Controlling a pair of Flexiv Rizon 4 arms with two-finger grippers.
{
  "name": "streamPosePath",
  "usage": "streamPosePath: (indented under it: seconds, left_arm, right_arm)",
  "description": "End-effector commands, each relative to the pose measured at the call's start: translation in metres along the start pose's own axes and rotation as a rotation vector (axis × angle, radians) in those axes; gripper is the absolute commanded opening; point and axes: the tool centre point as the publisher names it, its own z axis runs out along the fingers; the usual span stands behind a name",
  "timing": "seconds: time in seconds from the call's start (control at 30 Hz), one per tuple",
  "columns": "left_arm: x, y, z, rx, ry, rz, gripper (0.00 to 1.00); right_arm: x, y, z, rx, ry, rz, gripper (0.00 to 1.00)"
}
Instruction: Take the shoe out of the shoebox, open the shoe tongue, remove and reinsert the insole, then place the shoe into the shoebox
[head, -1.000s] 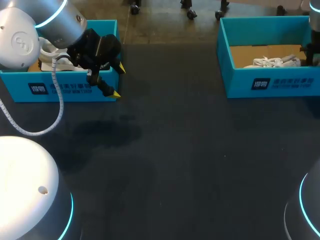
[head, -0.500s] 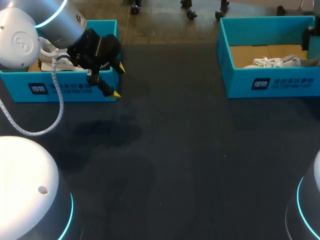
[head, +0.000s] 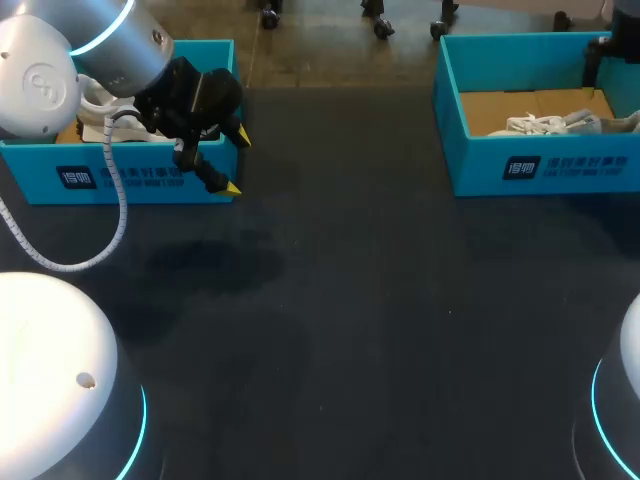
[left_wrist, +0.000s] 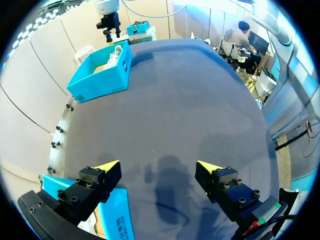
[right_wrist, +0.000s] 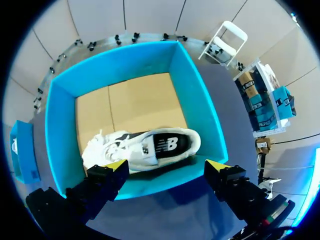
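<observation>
Our left pincer (head: 236, 164) hangs at the inner end of the left shoebox (head: 205, 52), just past its corner. Its fingers are spread wide with nothing between them. In the left wrist view only bare dark counter (left_wrist: 200, 100) lies beneath the open left pincer (left_wrist: 159, 167), and a corner of the left shoebox (left_wrist: 112, 215) shows beside one finger. A second white shoe (head: 97, 100) sits inside that box, mostly hidden behind our left arm.

Our right pincer (right_wrist: 166, 165) is over the right shoebox (right_wrist: 120, 65), above its near wall. Its fingers are also wide apart and grip nothing. The white sneaker (right_wrist: 150, 145) lies on the box's cardboard floor (right_wrist: 135, 100), along that near wall and under the gap between the fingers. It is touched by neither finger. Its dark insole faces up at one end and its white laces bunch at the other.

From the head view the right shoebox (head: 480, 165) stands at the far right of the counter (head: 380, 300), well apart from the left one, with the white sneaker (head: 548, 124) resting inside it. In the left wrist view the same right shoebox (left_wrist: 97, 80) stands at the far end of the counter.
</observation>
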Motion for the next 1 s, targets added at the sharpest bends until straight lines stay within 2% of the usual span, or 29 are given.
streamPosePath:
  seconds: [0.03, 0.33, 0.6, 0.8, 0.9, 1.0]
  left_arm:
    - [0.0, 0.0, 0.0, -0.004, 0.0, 0.001, 1.0]
    - [0.0, 0.0, 0.0, -0.004, 0.0, 0.001, 1.0]
    - [-0.034, 0.007, -0.014, -0.03, -0.103, -0.019, 1.0]
    - [-0.056, 0.021, -0.025, -0.068, -0.174, -0.037, 1.0]
    - [-0.061, 0.029, -0.031, -0.055, -0.151, 0.041, 1.0]
    - [-0.066, 0.039, -0.033, -0.102, -0.148, 0.172, 1.0]
  right_arm:
    - [0.007, -0.013, -0.01, -0.013, 0.012, -0.019, 1.0]
    - [0.011, -0.015, -0.011, -0.01, 0.022, 0.001, 1.0]
    - [0.011, -0.015, -0.011, -0.01, 0.022, 0.001, 1.0]
    - [0.011, -0.015, -0.011, -0.01, 0.022, 0.001, 1.0]
    - [0.011, -0.015, -0.011, -0.01, 0.022, 0.001, 1.0]
    - [0.011, -0.015, -0.011, -0.01, 0.022, 0.001, 1.0]
